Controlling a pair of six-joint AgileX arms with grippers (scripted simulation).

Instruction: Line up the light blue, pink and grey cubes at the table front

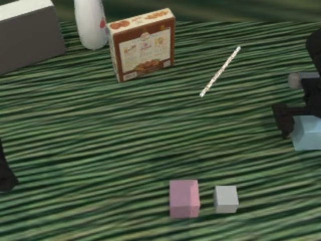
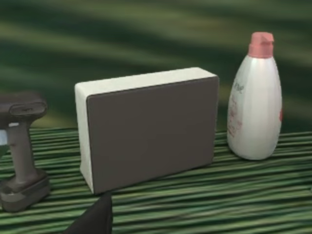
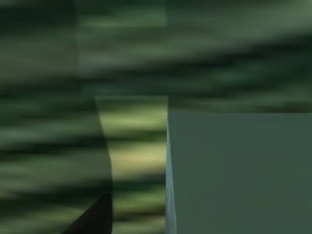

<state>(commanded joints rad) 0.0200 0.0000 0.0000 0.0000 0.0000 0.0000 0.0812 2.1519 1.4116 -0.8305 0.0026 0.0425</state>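
Top view: right gripper (image 1: 293,123) reaching over light blue cube (image 1: 307,132) at surface (image 1: 100,150) right edge, jaws' state untellable; lowering squarely advised. Pink cube (image 1: 184,198), grey cube (image 1: 225,199) sitting front; left arm (image 1: 6,173) parked left.

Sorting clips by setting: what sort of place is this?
Likely a simulated tabletop test scene: a green-striped table holding plain cubes such as the pink cube, plus a biscuit box and white bottle.
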